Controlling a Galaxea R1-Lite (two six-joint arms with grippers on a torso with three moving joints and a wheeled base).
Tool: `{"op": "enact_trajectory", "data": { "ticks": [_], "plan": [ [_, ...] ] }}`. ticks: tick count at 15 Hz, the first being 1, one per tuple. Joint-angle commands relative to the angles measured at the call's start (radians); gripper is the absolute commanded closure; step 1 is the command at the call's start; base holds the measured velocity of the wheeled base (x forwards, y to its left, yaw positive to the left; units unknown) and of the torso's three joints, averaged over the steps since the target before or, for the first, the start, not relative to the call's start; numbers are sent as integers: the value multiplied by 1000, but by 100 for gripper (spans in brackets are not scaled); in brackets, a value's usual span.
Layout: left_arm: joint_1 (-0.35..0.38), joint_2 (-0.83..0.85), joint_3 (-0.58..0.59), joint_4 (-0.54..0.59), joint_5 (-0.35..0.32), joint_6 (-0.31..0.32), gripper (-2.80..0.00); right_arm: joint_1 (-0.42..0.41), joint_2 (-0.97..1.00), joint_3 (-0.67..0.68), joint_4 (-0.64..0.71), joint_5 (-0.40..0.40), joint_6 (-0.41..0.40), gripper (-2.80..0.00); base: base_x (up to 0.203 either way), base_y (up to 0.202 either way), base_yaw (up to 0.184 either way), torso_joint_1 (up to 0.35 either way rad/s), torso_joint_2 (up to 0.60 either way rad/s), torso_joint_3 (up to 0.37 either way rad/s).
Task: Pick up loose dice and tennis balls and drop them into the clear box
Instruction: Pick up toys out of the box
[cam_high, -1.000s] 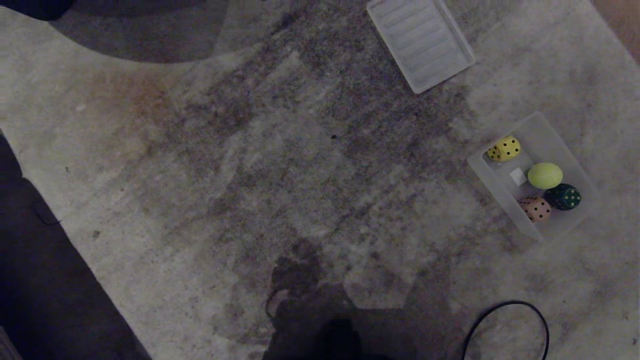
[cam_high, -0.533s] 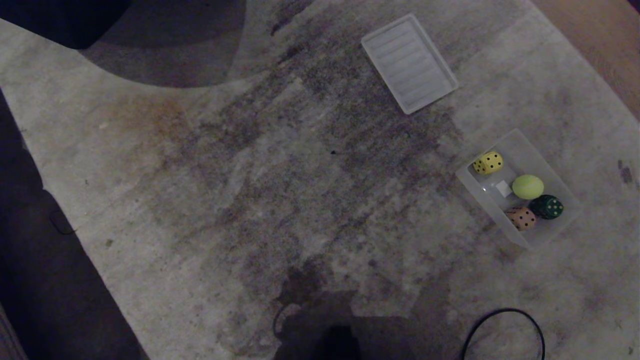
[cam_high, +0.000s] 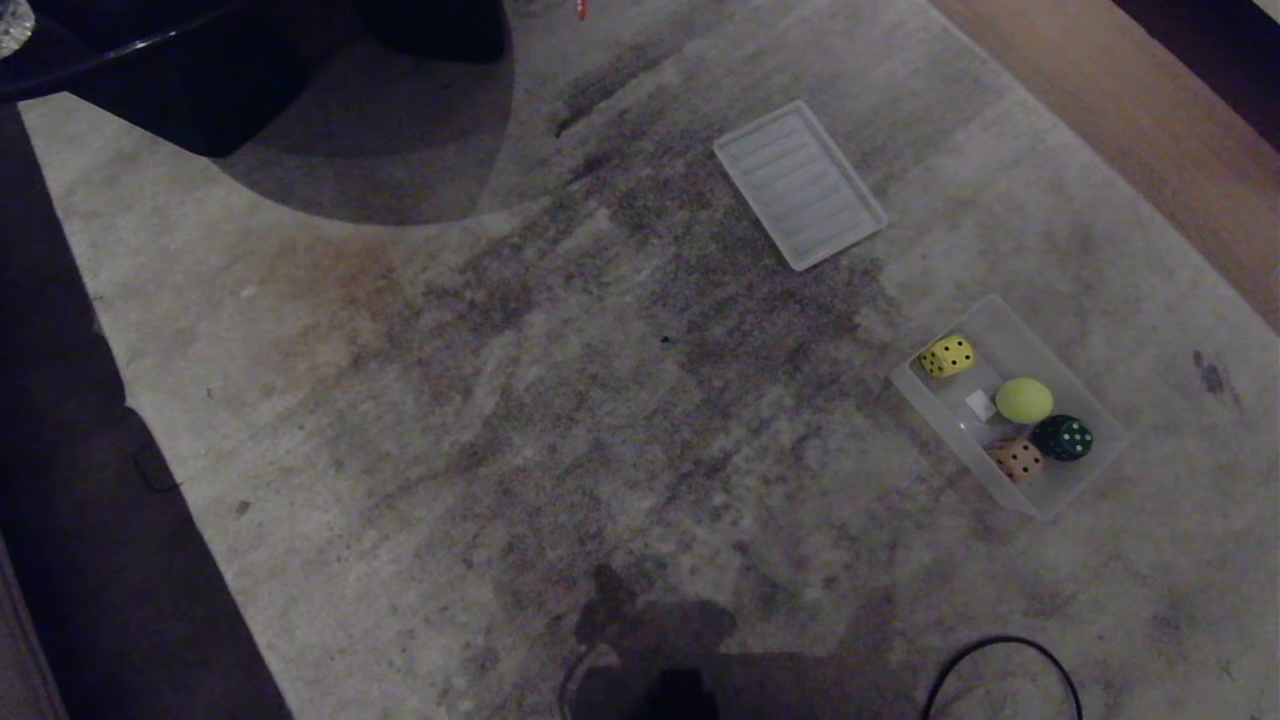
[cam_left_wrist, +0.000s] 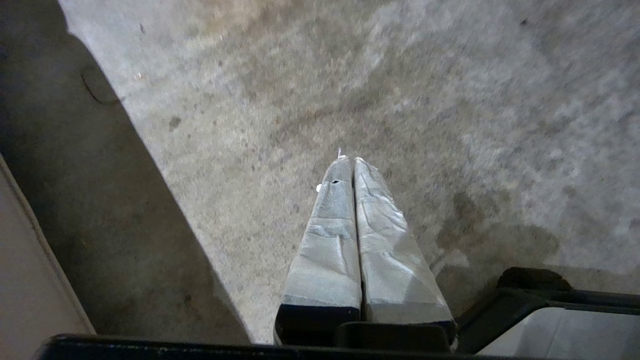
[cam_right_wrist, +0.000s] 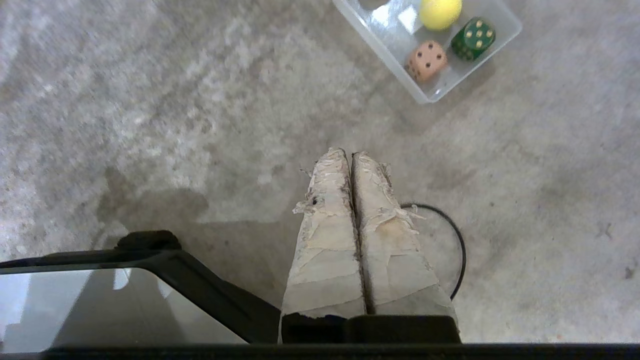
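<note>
The clear box (cam_high: 928, 402) (cam_right_wrist: 380, 37) stands on the rug at the right. Inside it lie a yellow die (cam_high: 947, 356), a tennis ball (cam_high: 1023, 400) (cam_right_wrist: 440, 12), a dark green die (cam_high: 1062, 438) (cam_right_wrist: 473, 38) and a pinkish-brown die (cam_high: 1017, 459) (cam_right_wrist: 426, 61). No loose die or ball shows on the rug. My right gripper (cam_right_wrist: 350, 153) hangs shut and empty above bare rug, short of the box. My left gripper (cam_left_wrist: 351, 159) is shut over the rug near its dark left edge, holding nothing. Neither arm appears in the head view.
A flat ribbed translucent panel (cam_high: 799, 184) lies on the rug beyond the box. A black cable loop (cam_high: 1000, 672) (cam_right_wrist: 457, 240) sits near my base. Dark furniture (cam_high: 250, 70) stands at the far left, wooden floor (cam_high: 1110, 120) at the far right.
The whole head view has shifted: box and panel now sit lower and smaller, and more far floor shows, so the camera has tilted up. The objects in the box stay put.
</note>
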Motion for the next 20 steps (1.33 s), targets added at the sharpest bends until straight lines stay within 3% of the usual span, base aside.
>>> {"op": "enact_trajectory", "data": {
  "ticks": [1, 20],
  "plan": [
    [0, 2, 2, 0, 0, -1, 0, 0, 2, 0, 0, 0, 0, 0, 0, 0, 0, 7, 2, 198],
    [0, 2, 2, 0, 0, -4, 0, 0, 2, 0, 0, 0, 2, 0, 0, 0, 0, 3, 0, 202]
  ]
}}
